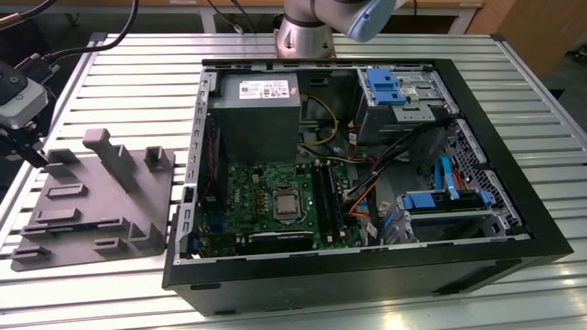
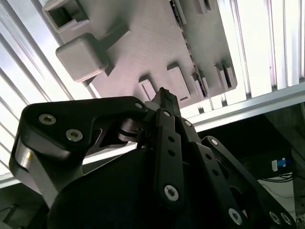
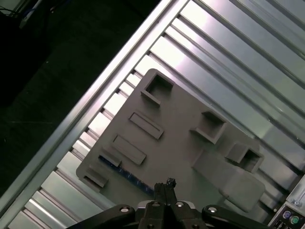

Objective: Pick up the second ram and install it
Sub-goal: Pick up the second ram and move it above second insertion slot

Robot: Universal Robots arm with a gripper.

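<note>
Gripper (image 3: 165, 183) hovers over gray fixture plate (image 3: 181, 143) at slatted table (image 1: 137, 89) edge, exterior view's left. Fingers pressed together, nothing between them, per both wrist views. Second ram (image 3: 125, 173) lies in fixture plate slot, blue edge showing, near gripper tip. Open PC case (image 1: 513, 206) w/ motherboard (image 1: 266, 199) just beside fixture plate, exterior view's right.

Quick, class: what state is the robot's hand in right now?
Hand: closed, holding nothing, over the gray tray that holds the blue ram.
</note>
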